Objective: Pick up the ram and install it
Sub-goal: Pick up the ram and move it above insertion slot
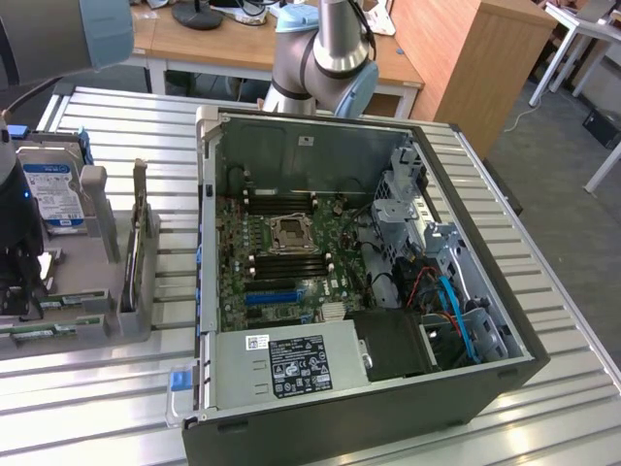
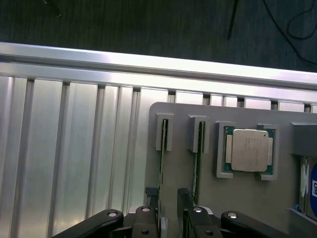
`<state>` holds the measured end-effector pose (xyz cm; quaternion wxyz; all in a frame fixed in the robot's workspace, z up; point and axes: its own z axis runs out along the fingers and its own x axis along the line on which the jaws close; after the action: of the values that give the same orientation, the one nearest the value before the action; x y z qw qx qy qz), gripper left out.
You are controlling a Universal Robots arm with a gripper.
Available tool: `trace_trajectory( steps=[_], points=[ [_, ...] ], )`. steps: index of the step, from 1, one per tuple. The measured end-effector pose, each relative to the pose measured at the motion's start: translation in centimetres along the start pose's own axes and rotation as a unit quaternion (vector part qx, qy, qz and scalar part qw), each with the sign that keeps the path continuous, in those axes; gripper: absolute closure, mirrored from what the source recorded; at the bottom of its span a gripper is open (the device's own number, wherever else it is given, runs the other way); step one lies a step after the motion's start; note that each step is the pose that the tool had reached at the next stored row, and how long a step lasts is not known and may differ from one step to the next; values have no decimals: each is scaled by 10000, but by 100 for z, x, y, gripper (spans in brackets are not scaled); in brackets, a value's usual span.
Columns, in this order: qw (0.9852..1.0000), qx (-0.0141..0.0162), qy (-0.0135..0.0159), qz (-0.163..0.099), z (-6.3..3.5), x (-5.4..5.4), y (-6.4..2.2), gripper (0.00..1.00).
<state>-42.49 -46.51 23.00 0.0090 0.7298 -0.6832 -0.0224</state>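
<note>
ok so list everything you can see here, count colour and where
ram sticks: two, green, on edge in slots of the tray
cpu chip: one, silver on green, in a recess of the tray beside the ram sticks
hard drive: one, silver with blue-white label, on the tray
tray: one, grey, on the table at the exterior view's left
computer case: one, dark, open, middle of the table
motherboard: one, green, inside the case
power supply: one, silver with black label, inside the case
table: one, silver, slatted
desk: one, wooden, behind the table
arm: one, silver and light blue, behind the case
gripper: one, black, open, over the tray, nearest the ram sticks
</note>
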Motion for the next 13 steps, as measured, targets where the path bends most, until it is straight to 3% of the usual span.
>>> trace_trajectory(
  steps=[13],
  points=[
    [10000,1,-1,0,50,28,-1,70]
  ],
)
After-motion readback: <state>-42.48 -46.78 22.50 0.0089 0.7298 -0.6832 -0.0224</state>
